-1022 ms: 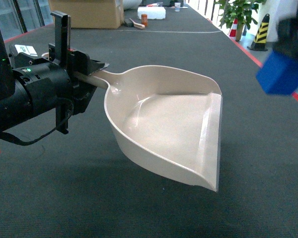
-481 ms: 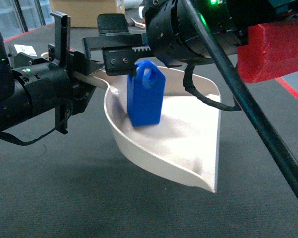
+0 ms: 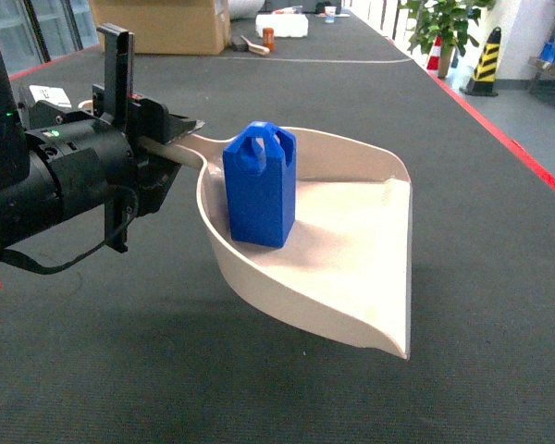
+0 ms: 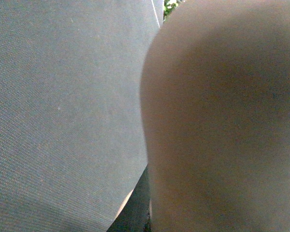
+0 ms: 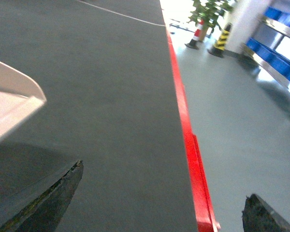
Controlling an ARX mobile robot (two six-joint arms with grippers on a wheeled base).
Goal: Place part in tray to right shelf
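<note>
The beige tray (image 3: 388, 277) hangs above the dark floor, and my left gripper (image 3: 166, 141) is shut on its thin handle at the left. The blue part (image 3: 259, 190) stands upright inside the tray near the handle end, with nothing touching it. In the left wrist view the tray (image 4: 222, 121) is a blurred beige mass filling the right side. My right gripper (image 5: 162, 205) is out of the head view. Its wrist view shows the fingertips wide apart and open over the floor, with a corner of the tray (image 5: 14, 104) at the left. The right shelf (image 5: 280, 53), holding blue crates, stands far right.
A red floor stripe (image 5: 186, 130) divides the dark carpet from lighter grey floor toward the shelf. A striped bollard (image 3: 487, 60) and a potted plant (image 3: 439, 23) stand at the far right, and a cardboard box (image 3: 162, 23) sits at the back.
The right gripper carried the part into the tray, let it go and pulled away out of the head view. The part now stands alone, and the left arm and tray have barely moved.
</note>
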